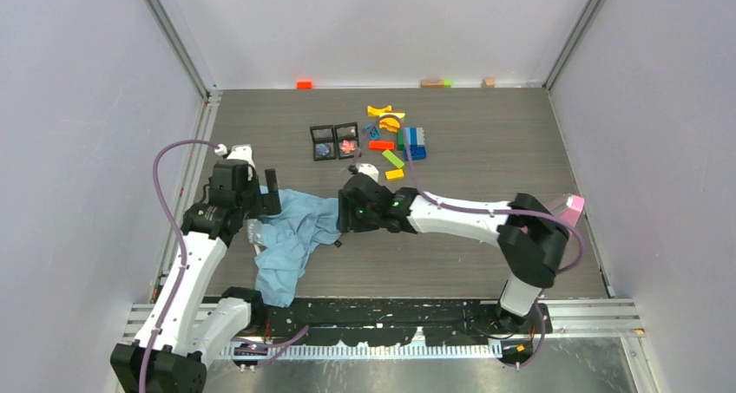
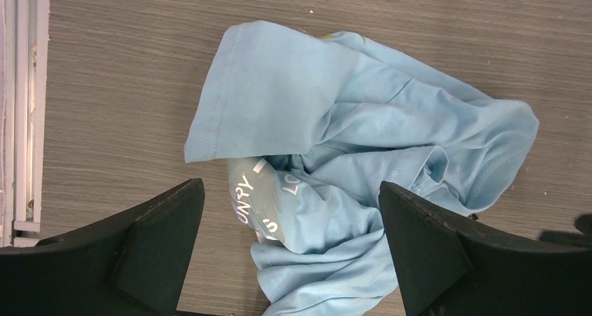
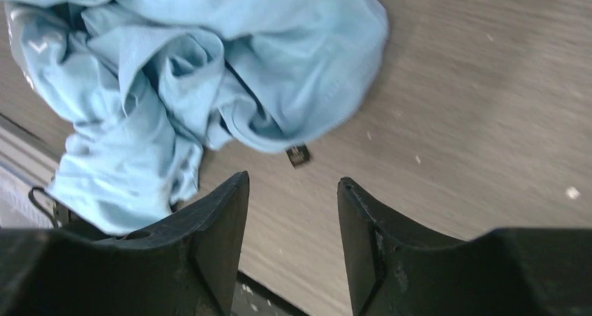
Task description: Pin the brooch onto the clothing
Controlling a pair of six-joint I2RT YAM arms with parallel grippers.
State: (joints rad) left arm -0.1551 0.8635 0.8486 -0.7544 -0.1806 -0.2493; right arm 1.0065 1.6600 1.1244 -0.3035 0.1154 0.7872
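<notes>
**Fig.** The clothing [image 1: 291,237] is shown crumpled at the near-left of the table [image 1: 486,150], one end reaching the near edge. The left gripper [image 2: 290,185] is spread wide above it, empty. The right gripper [image 3: 293,180], jaws partly apart and grasping nothing, is seen over bare wood just beside the clothing's right hem. The brooch [image 1: 349,145], apparently the pinkish item in an open case [image 1: 347,126], lies well apart, farther back, near toy blocks [image 1: 395,141]. Open table is left on the right.

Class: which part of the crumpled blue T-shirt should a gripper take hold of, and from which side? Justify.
Grip the T-shirt at the stitched hem of its smooth flap, approaching from the bare table beside that edge. The hem lies straight and exposed; the rest is bunched, so a pinch would likely gather folds.
</notes>
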